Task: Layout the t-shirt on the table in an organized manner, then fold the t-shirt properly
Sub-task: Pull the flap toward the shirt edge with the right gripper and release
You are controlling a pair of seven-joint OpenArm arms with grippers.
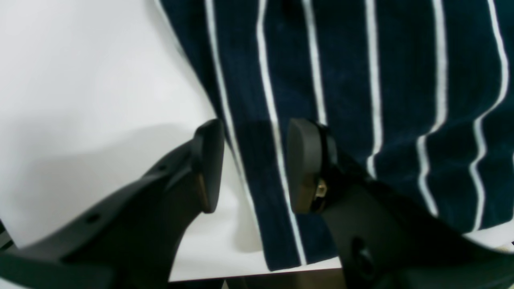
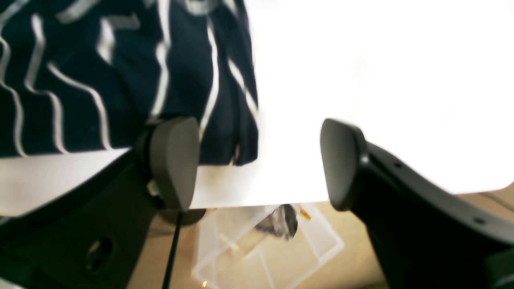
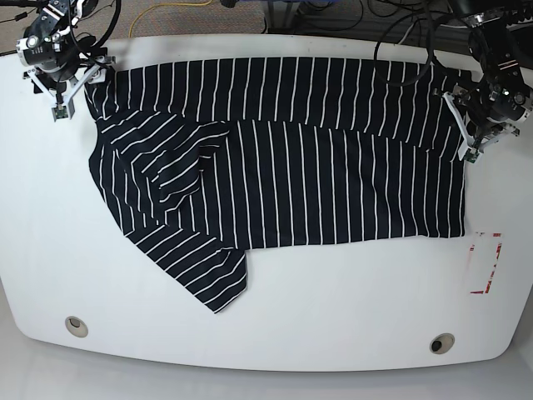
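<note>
Both grippers, the left gripper [image 1: 255, 166] and the right gripper [image 2: 259, 164], are matte black with rounded, paddle-shaped dark grey pads [image 1: 302, 164] and small screw holes along the finger arms. From the base view, black cables loop off the arms at twelve o'clock, white brackets showing.

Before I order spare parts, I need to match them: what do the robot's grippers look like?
Both grippers are matte black plastic. The left gripper has two curved fingers ending in rounded dark grey pads, with small holes along the finger bodies. The right gripper is built the same way. In the base view, white bracket frames and black cables sit around each wrist.
</note>
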